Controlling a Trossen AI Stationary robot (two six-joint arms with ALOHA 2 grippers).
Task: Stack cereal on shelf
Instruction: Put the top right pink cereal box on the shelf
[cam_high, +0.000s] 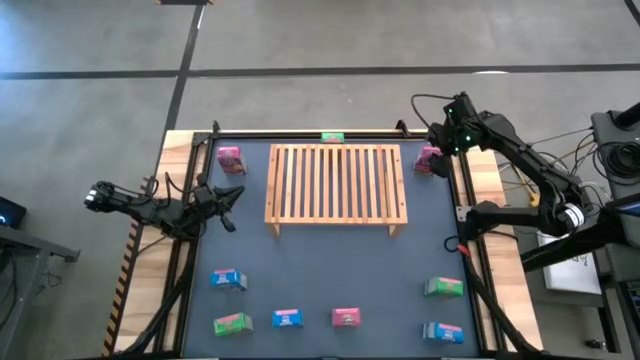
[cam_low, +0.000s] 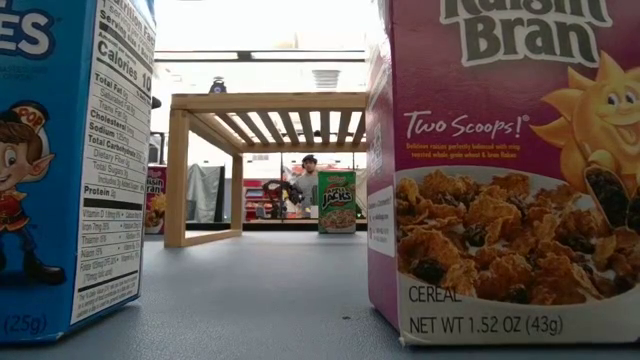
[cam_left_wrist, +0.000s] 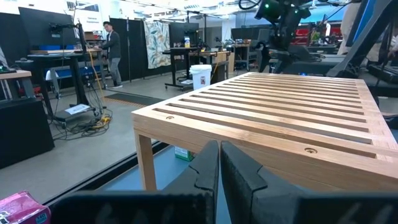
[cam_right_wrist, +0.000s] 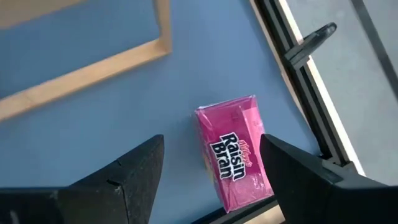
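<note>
The light-wood slatted shelf (cam_high: 335, 185) stands on its short legs at the table's middle far part. Pink cereal boxes stand at its far left (cam_high: 231, 158) and far right (cam_high: 428, 160), and a green one (cam_high: 333, 137) stands at the far edge. My right gripper (cam_right_wrist: 211, 180) is open above the far-right pink Raisin Bran box (cam_right_wrist: 233, 152), which stands upright on the table; its fingers stand apart over the box and touch nothing. My left gripper (cam_left_wrist: 219, 171) is shut and empty left of the shelf (cam_left_wrist: 280, 118), also seen from above (cam_high: 232, 205).
Several boxes stand along the near part of the table: blue (cam_high: 228, 279), green (cam_high: 232, 323), blue (cam_high: 288, 319), pink (cam_high: 346, 317), green (cam_high: 443, 287), blue (cam_high: 443, 331). A blue box (cam_low: 60, 160) and a pink box (cam_low: 500, 160) fill the low view's sides. A person (cam_left_wrist: 113, 43) stands in the room beyond.
</note>
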